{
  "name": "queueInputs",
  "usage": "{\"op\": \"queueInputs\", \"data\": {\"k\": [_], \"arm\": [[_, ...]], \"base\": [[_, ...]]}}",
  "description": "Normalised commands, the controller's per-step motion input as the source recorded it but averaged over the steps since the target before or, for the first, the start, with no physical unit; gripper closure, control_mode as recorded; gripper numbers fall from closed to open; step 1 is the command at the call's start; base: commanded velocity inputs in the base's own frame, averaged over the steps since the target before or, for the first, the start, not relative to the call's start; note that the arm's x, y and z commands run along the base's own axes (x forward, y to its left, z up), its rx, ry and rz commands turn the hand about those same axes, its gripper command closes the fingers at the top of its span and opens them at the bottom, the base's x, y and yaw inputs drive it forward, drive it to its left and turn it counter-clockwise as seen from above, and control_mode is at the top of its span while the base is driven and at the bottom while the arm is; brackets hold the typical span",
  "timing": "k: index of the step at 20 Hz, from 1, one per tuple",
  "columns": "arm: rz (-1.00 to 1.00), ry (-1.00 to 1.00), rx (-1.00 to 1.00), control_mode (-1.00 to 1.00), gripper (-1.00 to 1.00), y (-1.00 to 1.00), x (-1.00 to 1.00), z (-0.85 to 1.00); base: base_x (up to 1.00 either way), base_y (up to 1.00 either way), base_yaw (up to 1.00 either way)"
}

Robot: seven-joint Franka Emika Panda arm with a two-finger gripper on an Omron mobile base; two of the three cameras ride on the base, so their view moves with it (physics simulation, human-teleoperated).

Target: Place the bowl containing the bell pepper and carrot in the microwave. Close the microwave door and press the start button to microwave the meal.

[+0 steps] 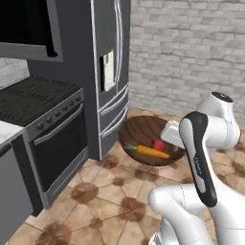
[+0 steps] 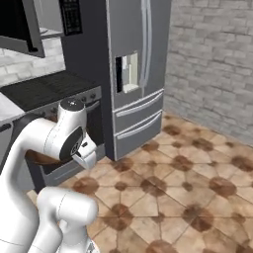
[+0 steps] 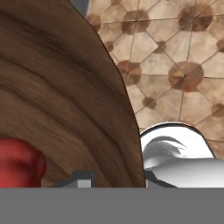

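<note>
Bowl (image 1: 143, 139) aloft over the tiled floor (image 1: 110, 191) — my tool (image 3: 116, 177) clamped on its rim.
I see carrot (image 1: 152, 151) and bell pepper (image 1: 159, 144) inside — fridge (image 1: 107, 67) beyond.

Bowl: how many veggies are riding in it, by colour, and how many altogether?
Red: 1, the bell pepper
Orange: 1, the carrot
Total: 2, both lying inside the bowl, which is up in the air above the floor tiles.
</note>
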Motion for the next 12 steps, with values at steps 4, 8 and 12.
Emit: {"op": "queueInputs", "data": {"k": [4,8,12], "arm": [[0.0,0.0,0.0,1.0,1.0,0.0,0.0,0.0],[0.0,0.0,0.0,1.0,1.0,0.0,0.0,0.0],[0.0,0.0,0.0,1.0,1.0,0.0,0.0,0.0]], "base": [[0.62,-0.76,0.49],[0.69,-0.72,0.48],[0.69,-0.71,0.46]]}}
